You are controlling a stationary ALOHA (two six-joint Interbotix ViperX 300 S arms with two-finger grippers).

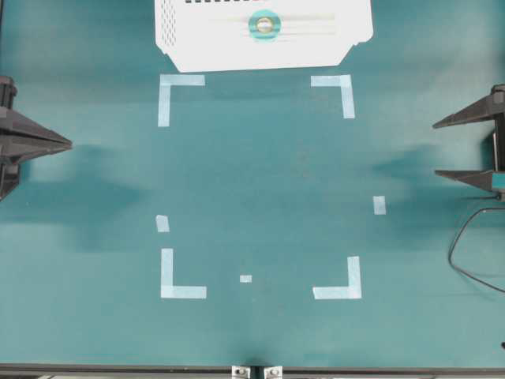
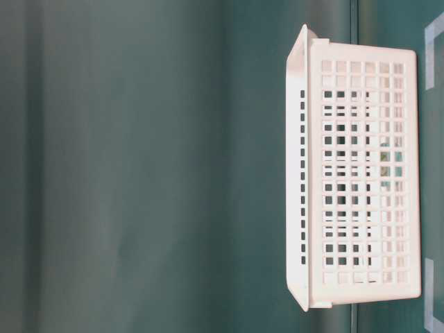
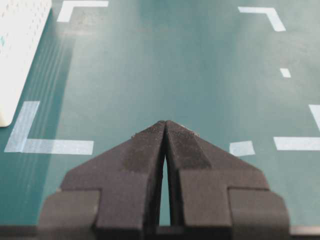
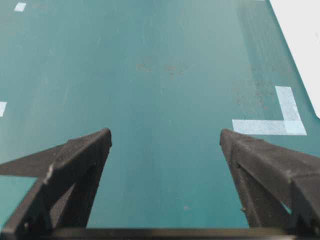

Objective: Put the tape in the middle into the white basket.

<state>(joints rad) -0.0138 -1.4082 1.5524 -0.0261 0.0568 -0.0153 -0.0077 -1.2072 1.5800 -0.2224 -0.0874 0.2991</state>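
The tape, a small mint ring with a pale core, lies inside the white basket at the far middle of the table. That basket's perforated side fills the table-level view, and its edge shows in the left wrist view and the right wrist view. My left gripper rests at the left edge, its jaws pressed together with nothing in them. Over at the right edge my right gripper stands wide open and empty. Both are far from the basket.
Pale-blue L-shaped strips mark a rectangle on the green table. Small pale bits lie near it. A black cable loops at the right edge.
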